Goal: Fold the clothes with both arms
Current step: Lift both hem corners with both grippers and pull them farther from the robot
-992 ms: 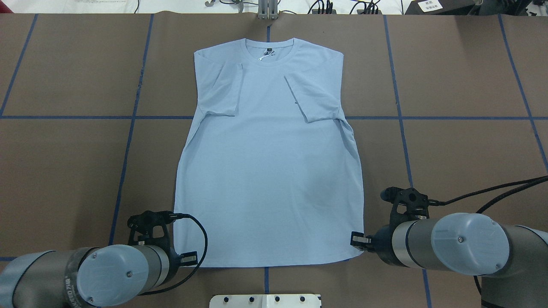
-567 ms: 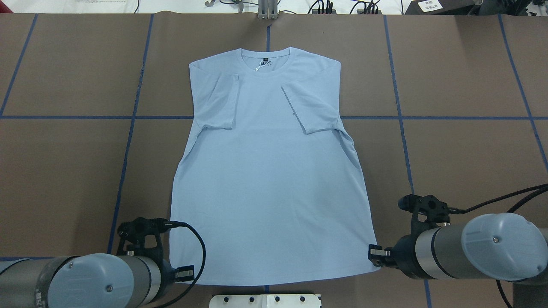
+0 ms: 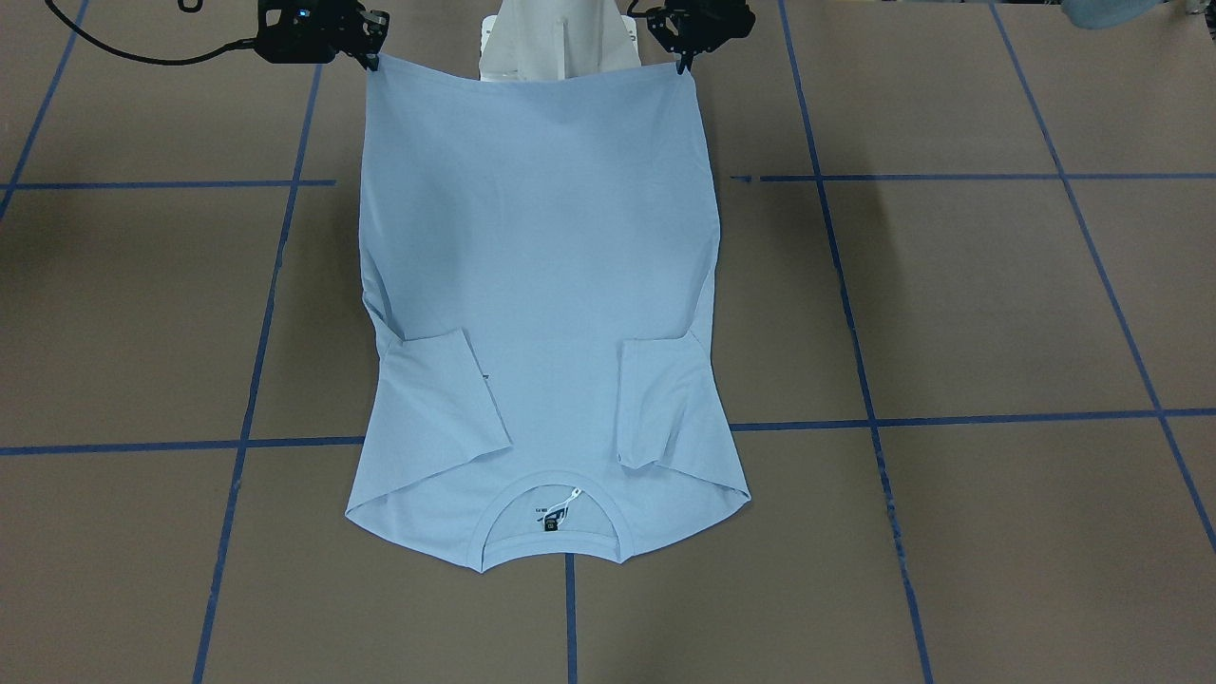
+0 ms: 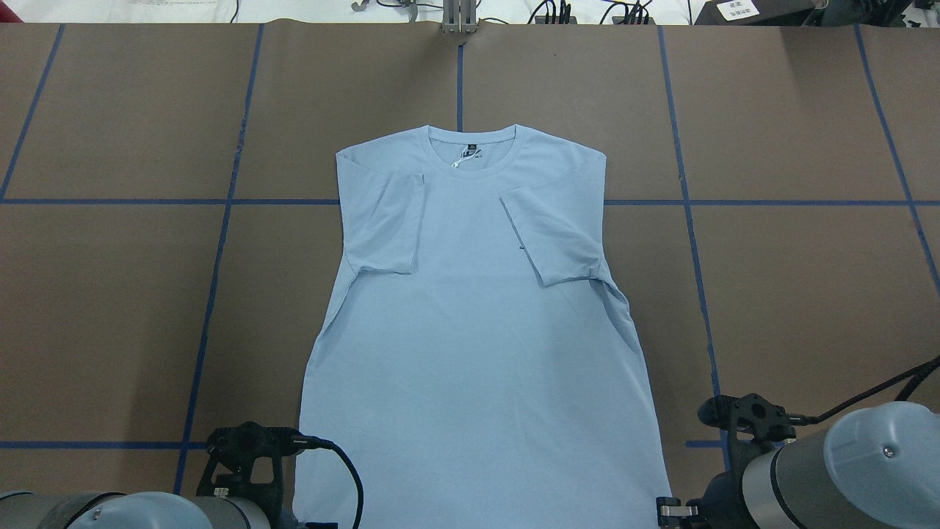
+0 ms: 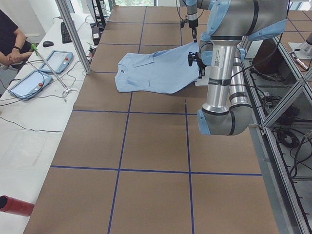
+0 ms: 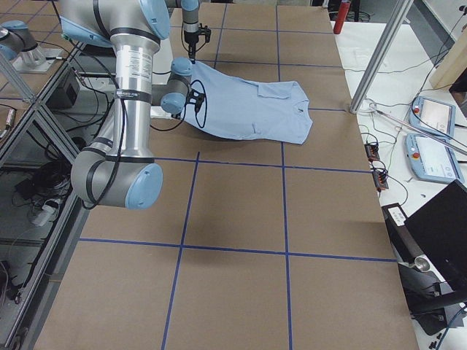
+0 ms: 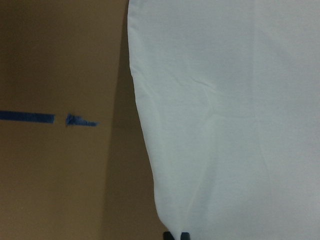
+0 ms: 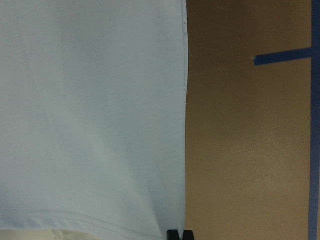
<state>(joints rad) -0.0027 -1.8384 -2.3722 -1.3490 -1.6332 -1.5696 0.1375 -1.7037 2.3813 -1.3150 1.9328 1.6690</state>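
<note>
My left gripper (image 3: 684, 65) is clenched on one hem corner of the pale blue T-shirt (image 4: 470, 330), and my right gripper (image 3: 372, 61) is clamped on the other corner. In each wrist view only the two dark fingertips (image 7: 178, 235) show at the bottom edge, pinching the cloth. Between my grippers the hem hangs lifted off the table (image 4: 110, 294), near the white pedestal base (image 3: 556, 43); the chest and collar (image 4: 474, 150) lie flat on the brown paper, both short sleeves folded in over the front.

A black neck label (image 3: 550, 522) sits inside the collar with a white tag string beside it; its writing is too small to read. A dark speck of the chest print (image 4: 521, 247) peeks out at the edge of one folded sleeve.

Compared with a second ago, the whole shirt has slid toward me: the collar now lies well away from the far table edge, and my grippers sit lower, at the bottom of the overhead view.
</note>
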